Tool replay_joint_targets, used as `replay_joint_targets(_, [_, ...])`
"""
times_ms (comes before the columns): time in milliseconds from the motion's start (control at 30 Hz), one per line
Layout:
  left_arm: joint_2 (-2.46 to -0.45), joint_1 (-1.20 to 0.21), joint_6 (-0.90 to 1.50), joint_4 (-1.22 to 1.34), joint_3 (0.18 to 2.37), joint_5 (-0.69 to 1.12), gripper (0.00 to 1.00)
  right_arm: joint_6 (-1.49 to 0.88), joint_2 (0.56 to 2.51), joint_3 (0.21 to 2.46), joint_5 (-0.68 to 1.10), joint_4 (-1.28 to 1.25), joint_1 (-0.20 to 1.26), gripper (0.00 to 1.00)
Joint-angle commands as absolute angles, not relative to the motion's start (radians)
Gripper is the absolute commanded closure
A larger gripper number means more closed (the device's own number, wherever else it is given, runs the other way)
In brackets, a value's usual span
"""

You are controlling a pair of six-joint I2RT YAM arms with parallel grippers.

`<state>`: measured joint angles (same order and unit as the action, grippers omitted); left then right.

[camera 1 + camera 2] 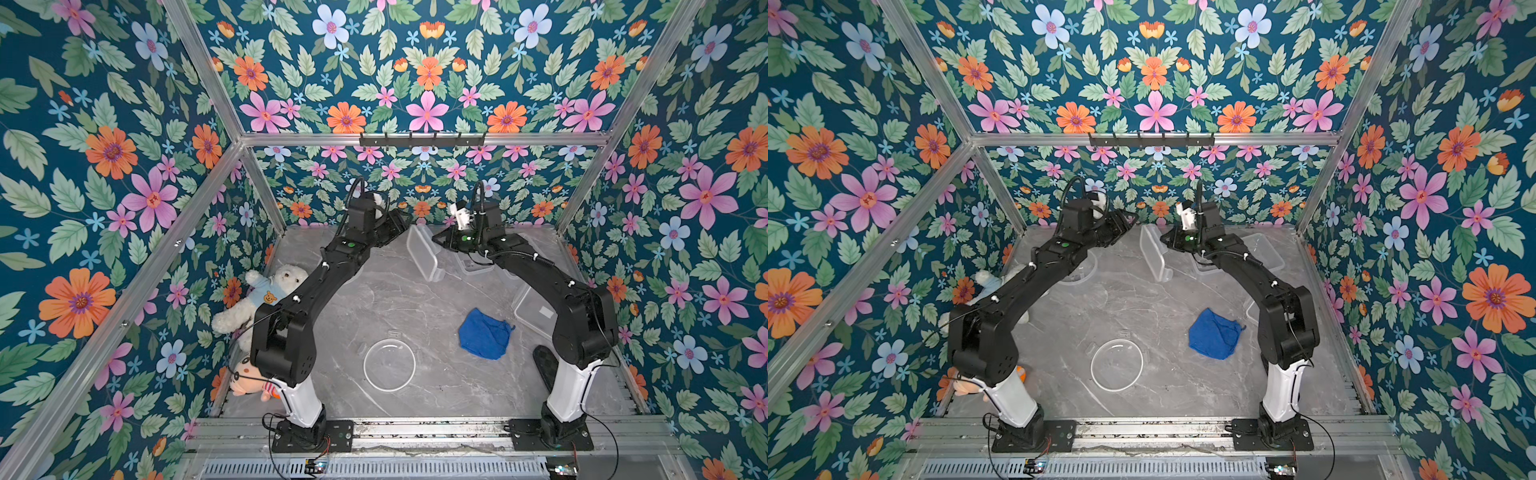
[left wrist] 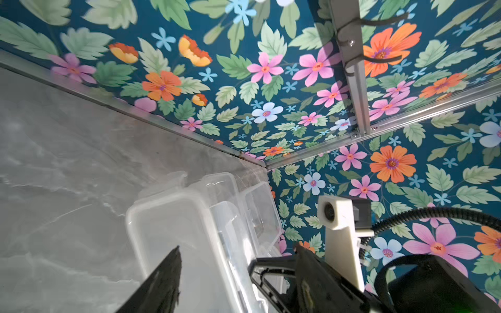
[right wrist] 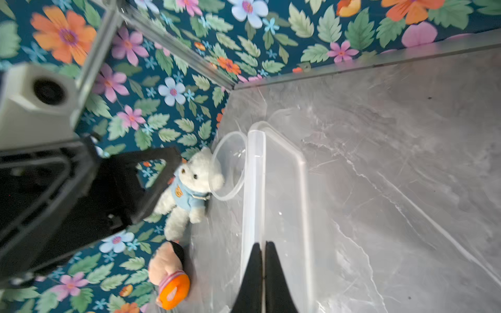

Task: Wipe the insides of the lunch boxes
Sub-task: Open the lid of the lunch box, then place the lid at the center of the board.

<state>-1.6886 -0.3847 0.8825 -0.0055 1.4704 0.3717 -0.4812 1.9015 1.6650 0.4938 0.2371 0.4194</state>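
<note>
A clear rectangular lid [image 1: 422, 253] hangs tilted above the back of the table. My right gripper [image 3: 262, 244] is shut on its rim, also seen in a top view [image 1: 436, 239]. My left gripper [image 2: 215, 257] is open, its fingers wide apart on either side of the lid's [image 2: 173, 222] edge without pressing it. The round lunch box [image 3: 229, 165] lies by the teddy bear, mostly under the left arm. A small rectangular lunch box [image 1: 473, 266] sits under the right arm. A larger one with a white label [image 1: 534, 307] is by the right wall. The blue cloth [image 1: 484, 334] lies crumpled front right.
A round clear lid [image 1: 389, 365] lies flat near the front. A white teddy bear [image 1: 270, 291] and a doll [image 1: 249, 384] lie along the left wall. A black flat object [image 1: 546, 365] rests by the right arm's base. A hook rail [image 1: 422, 139] spans the back wall.
</note>
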Motion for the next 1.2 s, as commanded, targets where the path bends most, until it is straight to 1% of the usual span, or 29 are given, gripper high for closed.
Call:
replay_joint_targets(0, [-1.604, -0.354, 0.846, -0.02, 1.398, 0.354, 0.32, -0.342, 1.937, 1.711, 0.308, 0.428, 0.492, 1.0])
replay_joint_targets(167, [-1.495, -0.308, 0.822, -0.066, 1.311, 0.336, 0.31, -0.286, 1.996, 1.781, 0.117, 0.505, 0.61, 1.0])
replay_joint_targets(333, [-1.451, -0.284, 0.81, -0.083, 1.259, 0.341, 0.31, -0.168, 2.04, 1.868, -0.134, 0.578, 0.737, 1.0])
replay_joint_targets(400, [-1.444, -0.278, 0.807, -0.09, 1.244, 0.344, 0.31, -0.132, 2.055, 1.885, -0.196, 0.588, 0.781, 1.0])
replay_joint_targets(600, [-1.437, -0.265, 0.808, -0.098, 1.214, 0.353, 0.31, -0.062, 2.184, 1.983, -0.314, 0.647, 0.909, 1.0])
replay_joint_targets(767, [-1.432, -0.259, 0.807, -0.106, 1.208, 0.351, 0.31, -0.052, 2.28, 2.046, -0.311, 0.658, 1.004, 1.0])
replay_joint_targets(867, [-1.43, -0.254, 0.807, -0.108, 1.206, 0.35, 0.31, -0.058, 2.321, 2.079, -0.282, 0.66, 1.046, 0.9])
replay_joint_targets(900, [-1.431, -0.252, 0.808, -0.109, 1.206, 0.35, 0.3, -0.067, 2.329, 2.083, -0.263, 0.656, 1.055, 0.83])
replay_joint_targets(967, [-1.429, -0.252, 0.807, -0.113, 1.205, 0.35, 0.3, -0.093, 2.331, 2.084, -0.215, 0.65, 1.061, 0.65])
replay_joint_targets(1033, [-1.426, -0.25, 0.807, -0.117, 1.203, 0.347, 0.3, -0.121, 2.315, 2.064, -0.184, 0.631, 1.061, 0.54])
replay_joint_targets(1100, [-1.424, -0.248, 0.807, -0.12, 1.203, 0.347, 0.3, -0.136, 2.273, 2.015, -0.183, 0.598, 1.06, 0.48])
replay_joint_targets(1167, [-1.425, -0.248, 0.809, -0.12, 1.204, 0.348, 0.3, -0.142, 2.216, 1.945, -0.202, 0.568, 1.061, 0.47])
